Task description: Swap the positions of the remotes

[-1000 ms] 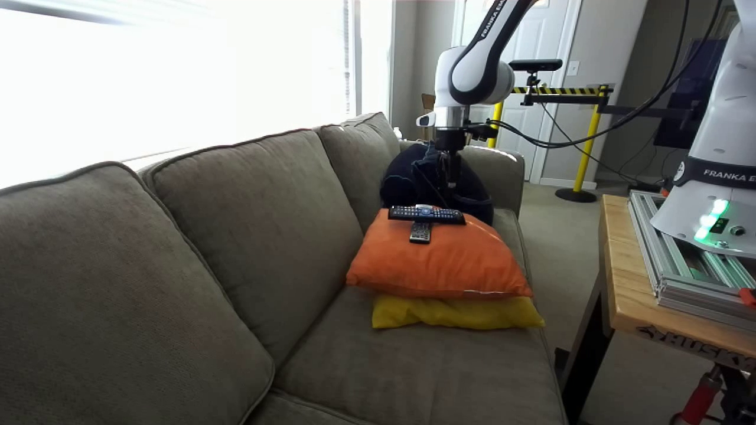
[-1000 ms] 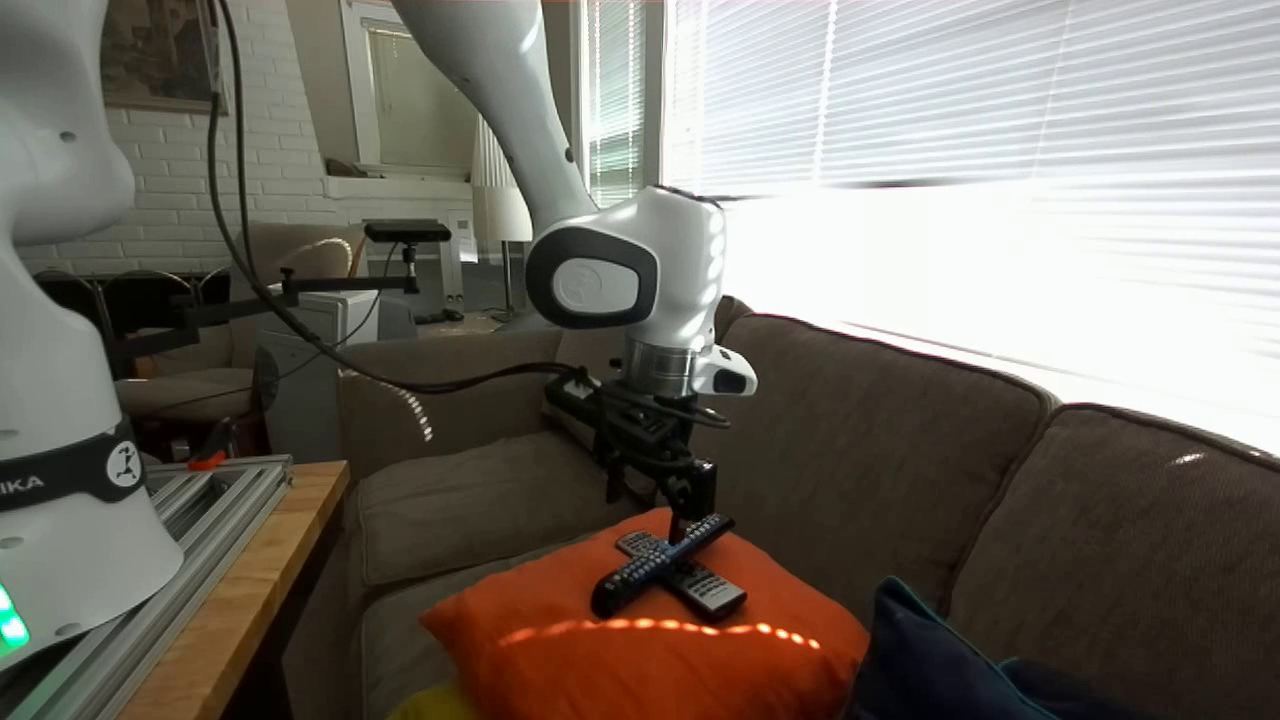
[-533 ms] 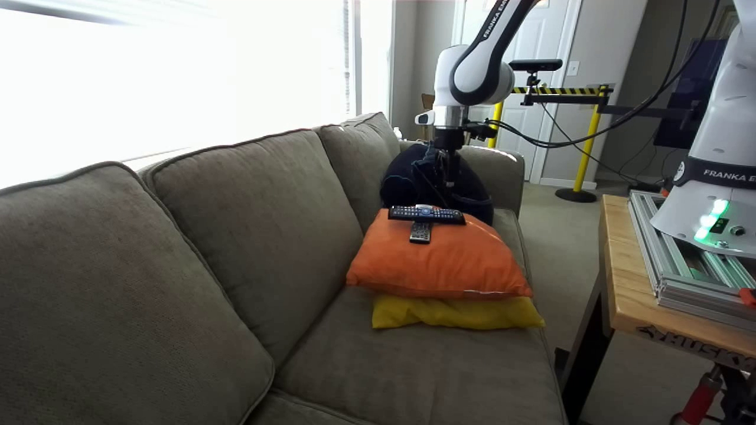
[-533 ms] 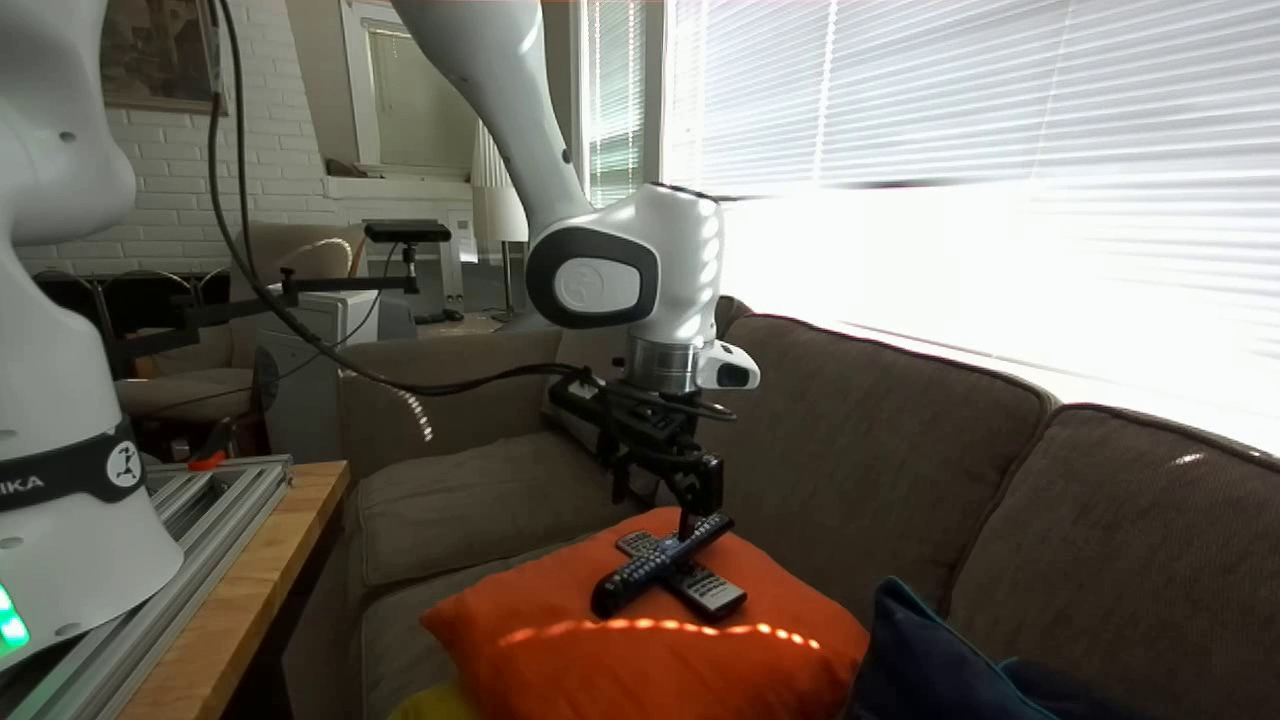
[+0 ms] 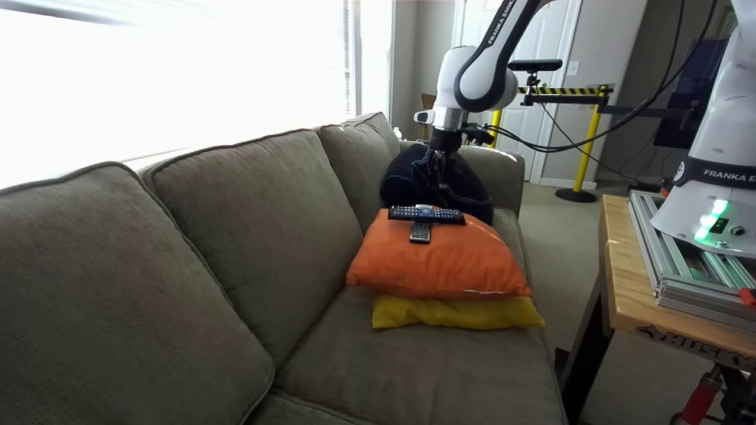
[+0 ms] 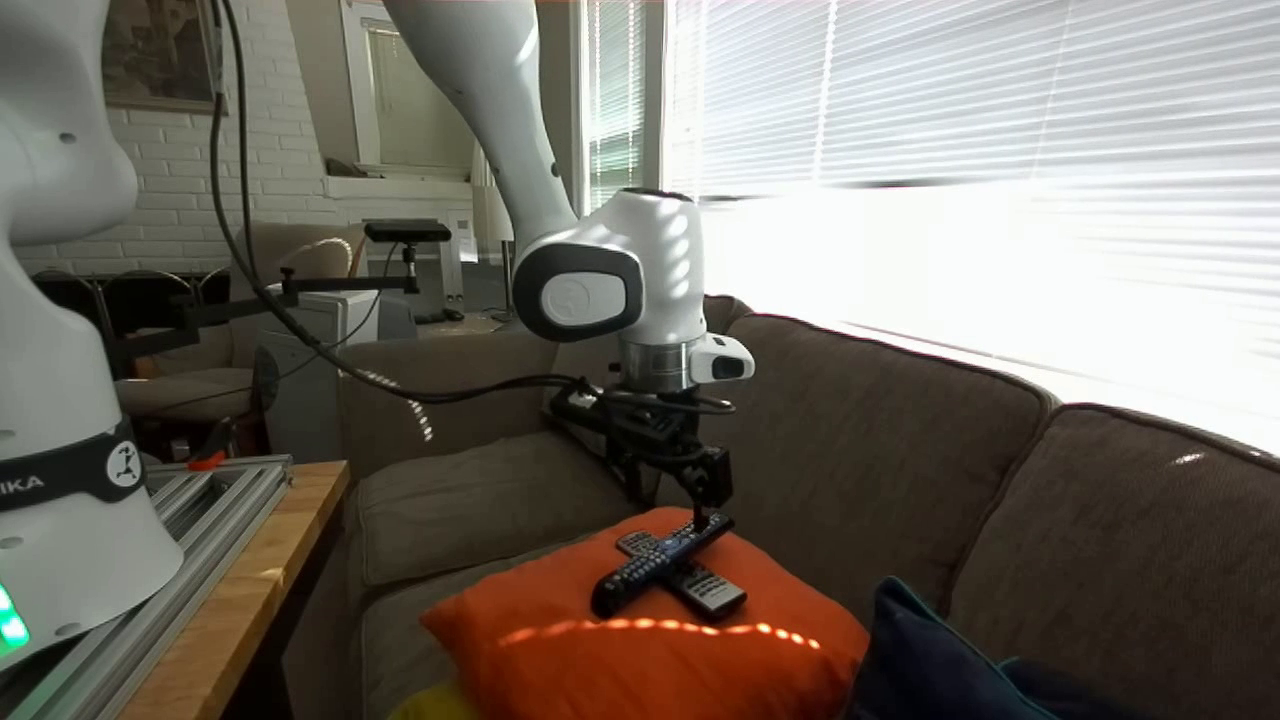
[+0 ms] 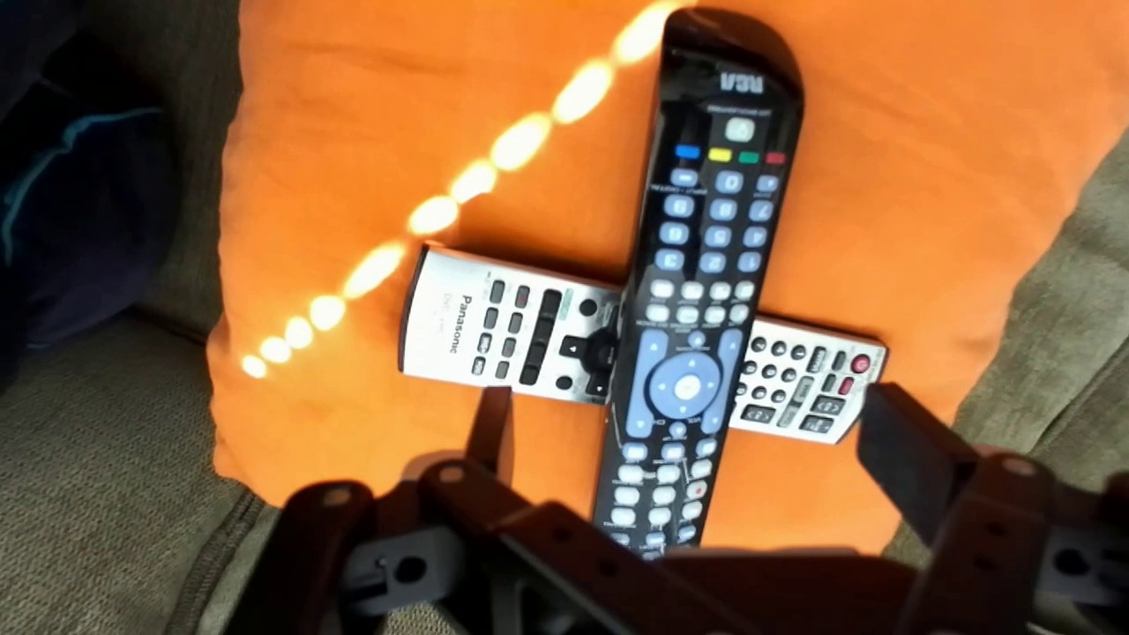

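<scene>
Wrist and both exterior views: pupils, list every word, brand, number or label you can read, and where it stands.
"RCA": black remote, inverted
"0" to "9": black remote's keys
"VOL": black remote
"CH": black remote
"Panasonic": silver remote, sideways
"FRANKA EMIK", cut off: arm
"FRANKA E", cut off: robot base
"IKA", cut off: base's dark band
"HUSKY": workbench edge
Remaining remote print: too small or blurred to read.

Orange cushion (image 5: 440, 265) on yellow cushion (image 5: 458, 313), grey-brown sofa (image 5: 254, 200), dark blue bundle (image 5: 409, 184), white blinds (image 6: 950, 100)

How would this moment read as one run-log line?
gripper: open, holding nothing; black remote: lying across silver remote; surface beneath: orange cushion; swap progress: cannot tell
</scene>
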`<state>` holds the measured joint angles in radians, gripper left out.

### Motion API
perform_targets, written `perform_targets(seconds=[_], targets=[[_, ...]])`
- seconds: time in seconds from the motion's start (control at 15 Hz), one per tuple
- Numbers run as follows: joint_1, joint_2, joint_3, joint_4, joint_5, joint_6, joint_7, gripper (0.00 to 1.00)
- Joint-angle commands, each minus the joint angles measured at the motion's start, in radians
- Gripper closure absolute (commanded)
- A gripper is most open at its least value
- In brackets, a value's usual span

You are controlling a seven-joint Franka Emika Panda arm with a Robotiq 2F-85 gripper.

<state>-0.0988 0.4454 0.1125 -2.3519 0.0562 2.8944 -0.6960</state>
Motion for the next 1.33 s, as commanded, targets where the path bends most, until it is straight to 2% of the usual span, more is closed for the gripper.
perform_targets(seconds=[0.0, 0.33, 0.67, 1.07, 1.13, 1.2, 1.27], targets=[[0.001, 0.027, -0.002, -0.035, -0.049, 0.097, 0.090, 0.00], [0.019, 0.075, -0.034, -0.068, -0.137, 0.223, 0.179, 0.00], [0.026, 0.131, -0.055, -0.060, -0.203, 0.279, 0.257, 0.00], [-0.014, 0.176, -0.011, -0.047, -0.211, 0.300, 0.299, 0.00], [-0.017, 0.181, -0.006, -0.044, -0.213, 0.304, 0.301, 0.04], [-0.014, 0.185, -0.007, -0.043, -0.217, 0.308, 0.302, 0.28], [-0.013, 0.188, -0.007, -0.042, -0.218, 0.313, 0.305, 0.29]])
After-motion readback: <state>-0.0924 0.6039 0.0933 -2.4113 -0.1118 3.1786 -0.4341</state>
